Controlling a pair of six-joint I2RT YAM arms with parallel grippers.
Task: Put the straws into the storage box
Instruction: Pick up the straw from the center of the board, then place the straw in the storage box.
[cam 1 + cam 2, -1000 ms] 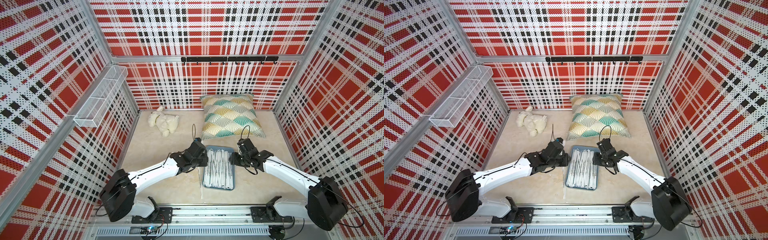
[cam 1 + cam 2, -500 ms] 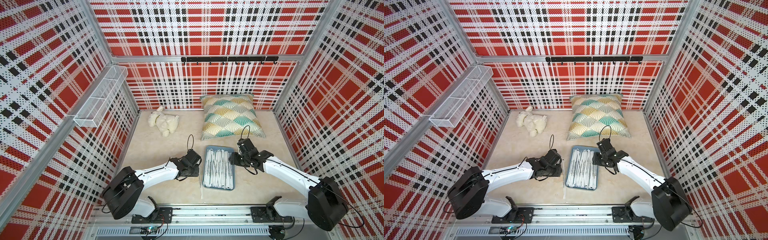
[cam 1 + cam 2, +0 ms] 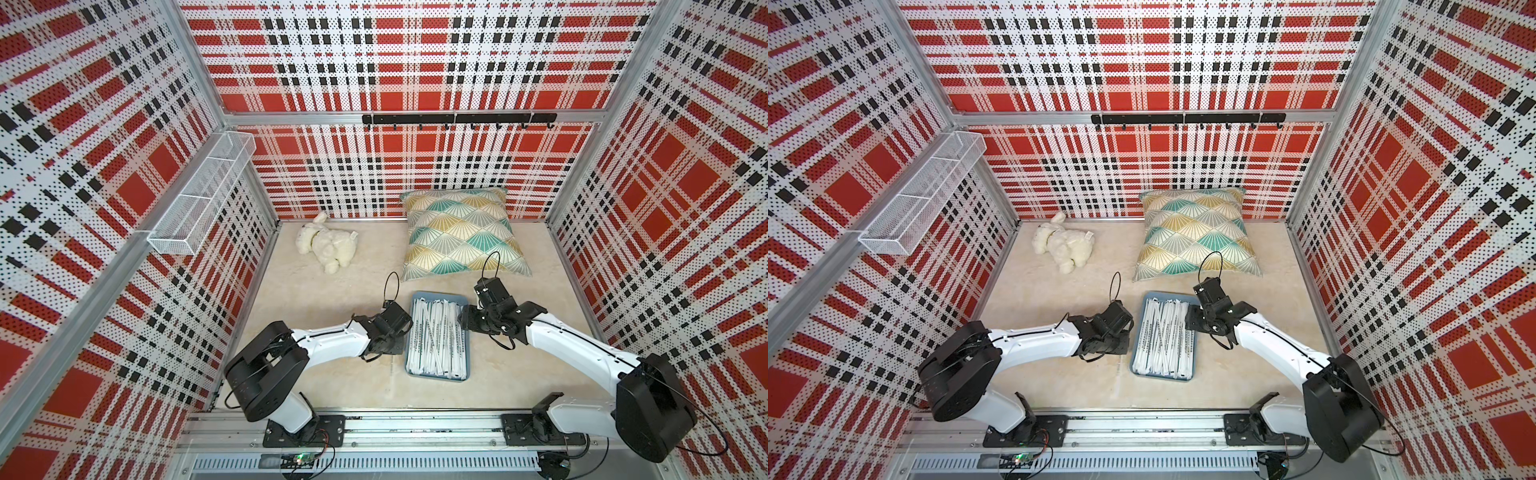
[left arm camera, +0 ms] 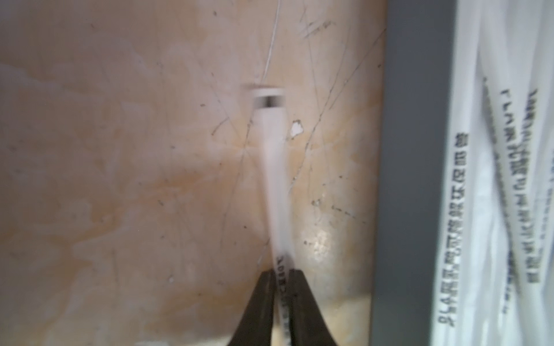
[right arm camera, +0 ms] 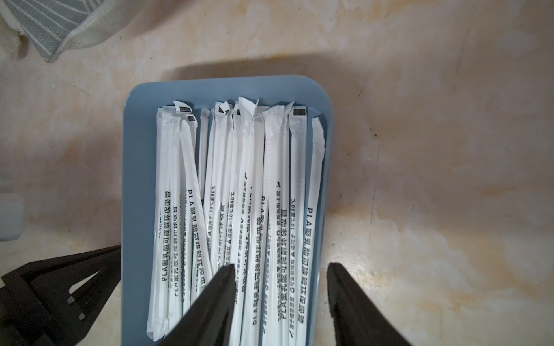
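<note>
- My left tool [image 4: 281,271] is clenched on one loose straw [image 4: 274,179], gripped partway along. I judge that this grip lets the rest of its length swing over the rim.
- The loose straw sits outside the tray [image 4: 413,179], just beside its long wall and over the bare table [image 4: 120,179].
- The other straws [image 5: 239,194] are already in the tray, laid lengthwise, with some crossing.
- My right tool [image 5: 279,266] hangs released over one end of the tray. Its jaws are apart, one above the wrappers and one at the long rim, grasping nothing. It is probably waiting.
- The left wrist view is blurred, so I cannot tell whether the loose straw's far end touches the table.
- In both top views the left tool's body hides the grip, and the loose straw is barely a faint line.
- The tray's near end is cut off in the right wrist view.
</note>
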